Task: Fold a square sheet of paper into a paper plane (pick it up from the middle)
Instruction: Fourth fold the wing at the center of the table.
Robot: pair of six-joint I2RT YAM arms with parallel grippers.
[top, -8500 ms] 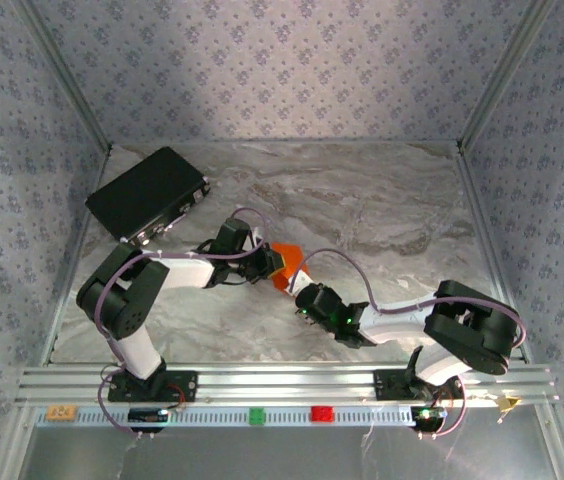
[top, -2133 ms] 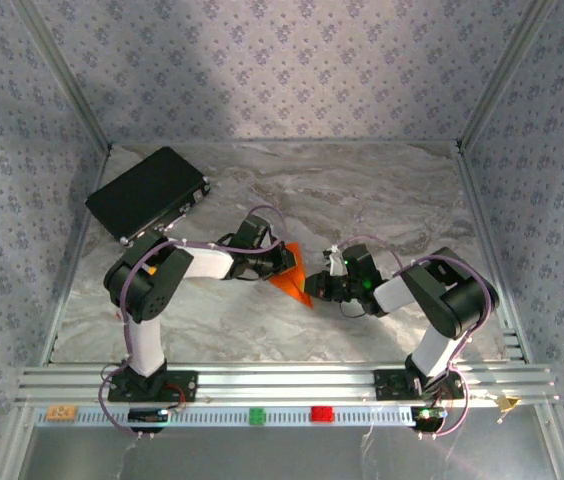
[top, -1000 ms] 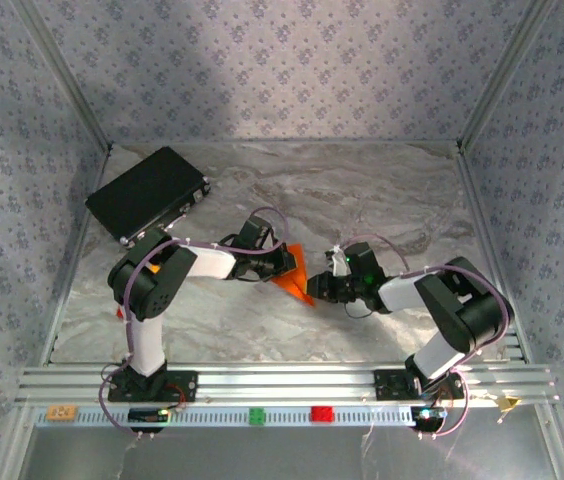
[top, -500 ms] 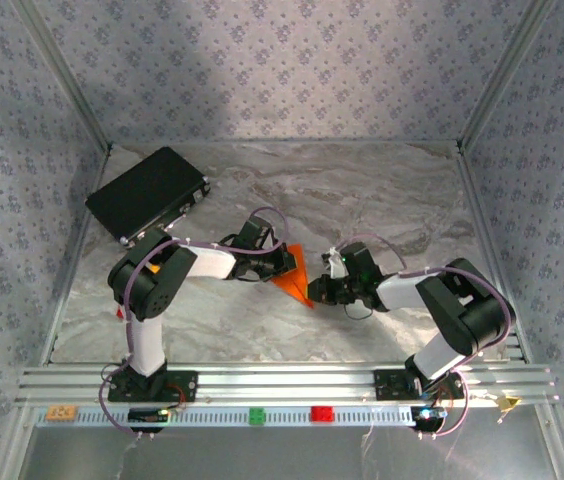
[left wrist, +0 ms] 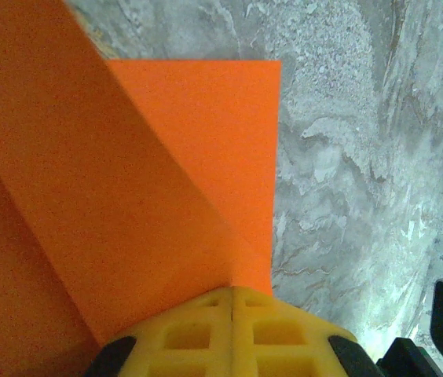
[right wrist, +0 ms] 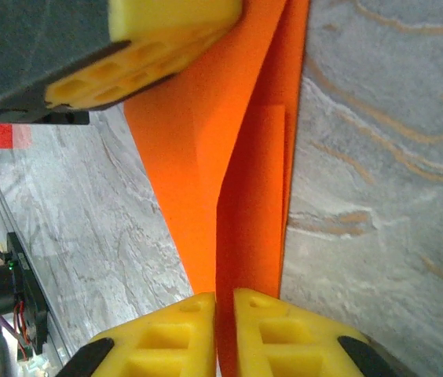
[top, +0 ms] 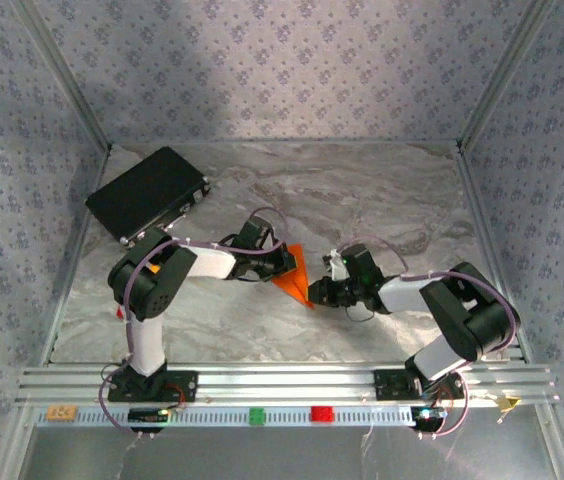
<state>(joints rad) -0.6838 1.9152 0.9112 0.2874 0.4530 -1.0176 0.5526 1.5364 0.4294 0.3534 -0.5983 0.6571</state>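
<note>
- Case (top: 147, 195): black, rectangular, lying flat at the far left of the surface (top: 392, 190).
- Left gripper (top: 284, 262): jaws closed tight on the paper's left side. The yellow fingers (left wrist: 198, 334) meet at a diagonal fold.
- Paper (top: 296, 276): orange, partly folded and creased, mid-surface, held by the left gripper with its pointed end toward the near rail.
- Right gripper (top: 318, 292): jaws slightly open around the paper's near end, with the sheet running between its pads (right wrist: 174, 330).

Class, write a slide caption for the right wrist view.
Right pincer straddles the folded orange paper, marble table behind.
</note>
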